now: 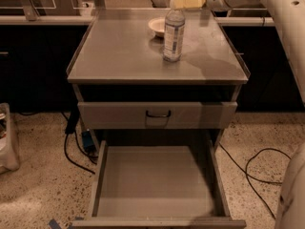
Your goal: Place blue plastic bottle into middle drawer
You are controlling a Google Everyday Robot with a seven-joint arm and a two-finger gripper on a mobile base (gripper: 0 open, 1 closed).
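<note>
Slim clear plastic bottle [174, 35], white cap, upright on grey cabinet top [119, 46]; long axis vertical. Pale two-finger gripper [177, 1] just behind and above cap, apart; grip state cannot be told. Wide grey metal drawer [155, 180] open below.

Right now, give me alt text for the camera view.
A slim clear plastic water bottle stands upright on a grey metal cabinet top near a small white bowl. The pale yellow gripper hovers by its cap. Below, the wide shallow grey metal drawer is pulled open.
</note>
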